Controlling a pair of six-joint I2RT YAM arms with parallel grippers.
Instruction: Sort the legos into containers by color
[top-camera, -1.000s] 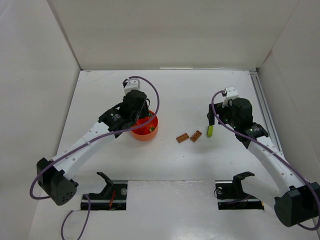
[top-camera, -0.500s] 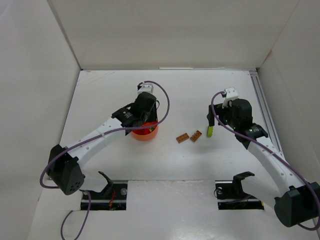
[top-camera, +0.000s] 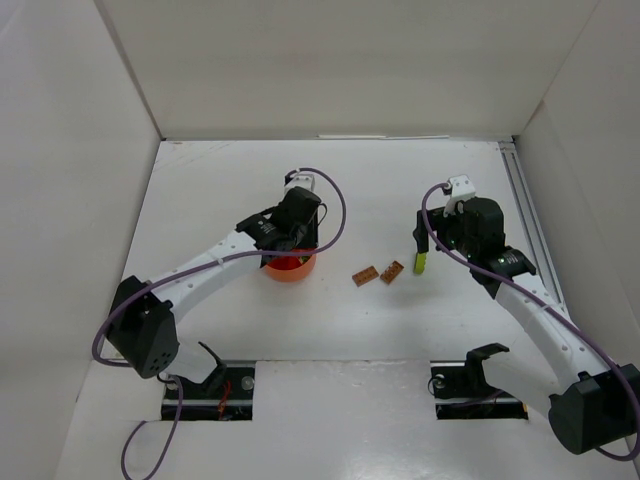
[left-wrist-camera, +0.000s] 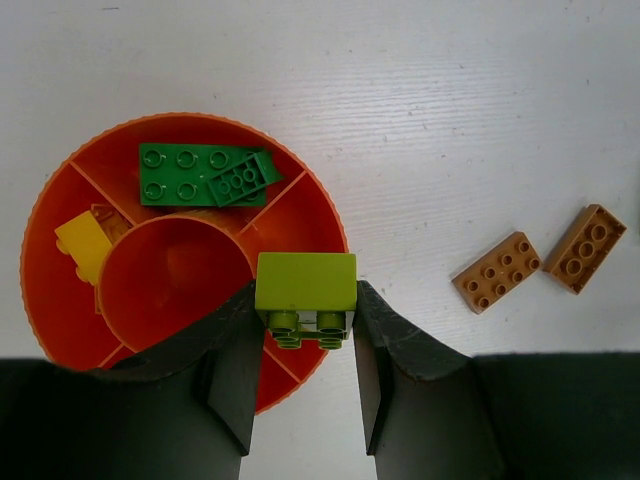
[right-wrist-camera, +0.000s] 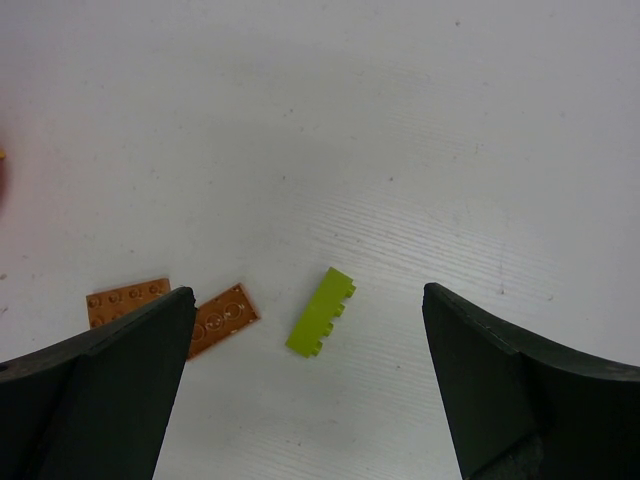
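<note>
Bowl (left-wrist-camera: 305, 222) lies under and just ahead of the left gripper (left-wrist-camera: 305, 318), which pinches a lime brick (left-wrist-camera: 305, 282); right gripper (right-wrist-camera: 308, 298) stands spread.

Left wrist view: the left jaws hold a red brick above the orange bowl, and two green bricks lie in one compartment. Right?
No. The brick in the left jaws is lime green, not red, as the left wrist view shows. The rest stands: it is above the orange bowl, and two green bricks lie in one compartment.
</note>
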